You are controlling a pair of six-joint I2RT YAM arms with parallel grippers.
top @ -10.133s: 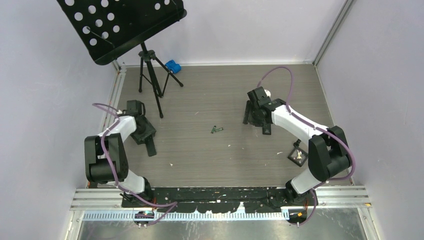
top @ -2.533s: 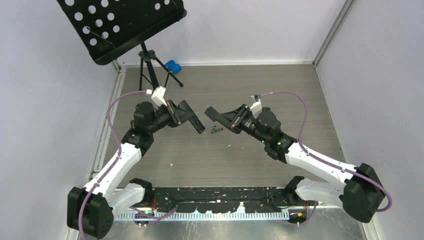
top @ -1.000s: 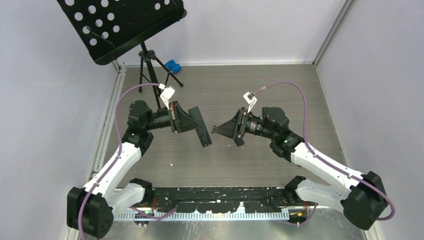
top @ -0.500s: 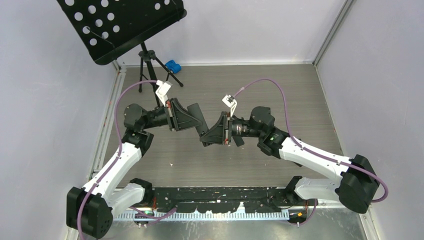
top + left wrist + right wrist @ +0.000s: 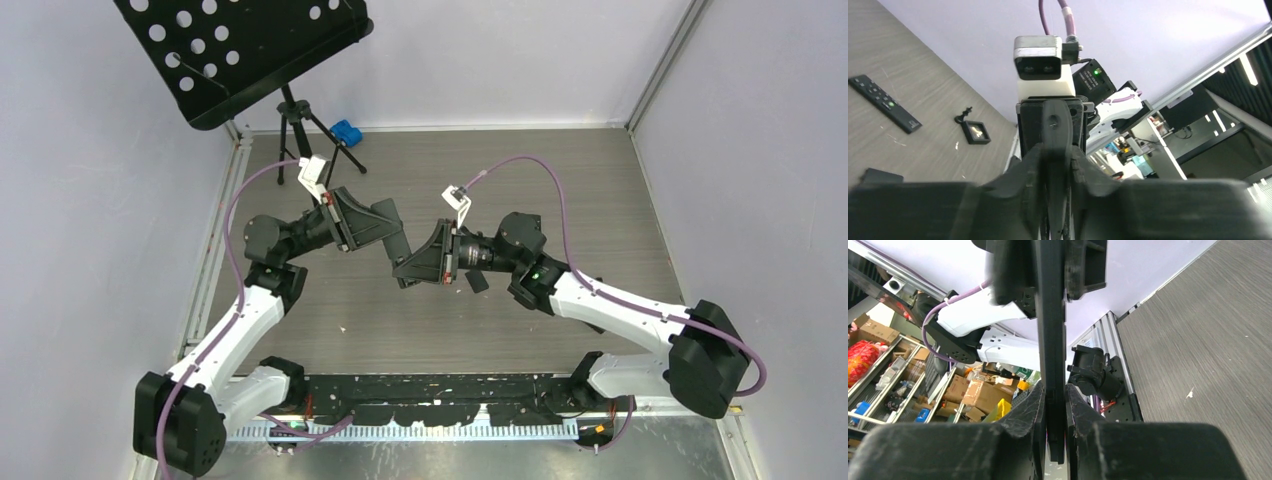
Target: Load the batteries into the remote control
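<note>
Currently, midair right of the tripod (image 5: 297,140), the right fingers (image 5: 1023,430) are pinching the remote control (image 5: 1050,340) edge-on; the left fingers (image 5: 1020,175) are flanking it narrowly, grip untellable. Left's hold ought to be seating firmly before right is releasing.

Black remote (image 5: 1050,340): thin slab seen edge-on, lifted off the table (image 5: 923,165), long axis running between the 2 grippers. 1 end pinched in the right gripper (image 5: 1054,395), the other flanked by the fingers of the left gripper (image 5: 1050,295), contact there unclear. Second remote (image 5: 883,102): black, slim, lying flat on the grey wood-grain table, buttons up, 1 green.
</note>
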